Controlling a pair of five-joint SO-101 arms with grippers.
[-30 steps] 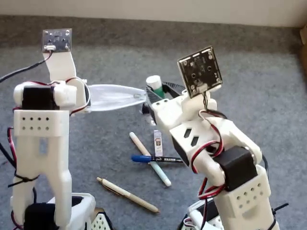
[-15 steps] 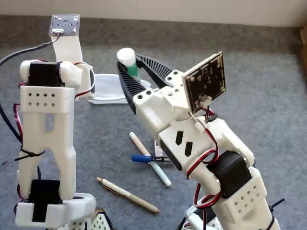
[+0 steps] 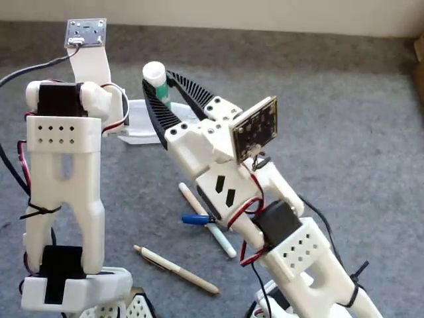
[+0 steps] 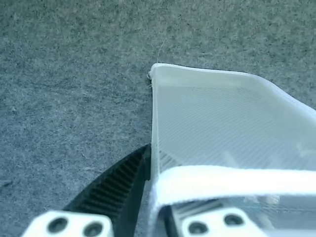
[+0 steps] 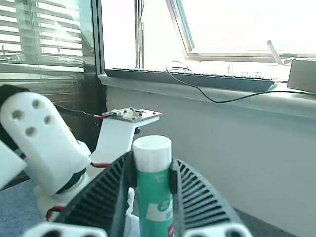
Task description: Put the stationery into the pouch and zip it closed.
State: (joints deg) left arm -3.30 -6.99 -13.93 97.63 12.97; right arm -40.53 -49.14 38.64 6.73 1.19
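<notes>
Grey carpet [image 3: 358,99] covers the floor and meets a pale skirting [image 3: 265,12] at the far edge. Bright daylight comes through a window [image 5: 237,24] above a long sill [image 5: 207,81], with slatted blinds [image 5: 44,34] beside it and a white wall [image 5: 247,148] below.

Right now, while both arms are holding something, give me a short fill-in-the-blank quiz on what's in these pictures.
1. The right arm's fingers are shut on a glue stick with a ___ cap.
2. The left arm's fingers are shut on the edge of the mesh ___.
3. On the table, a marker coloured ___ crosses a white pen.

Missing words: white; pouch; blue.
</notes>
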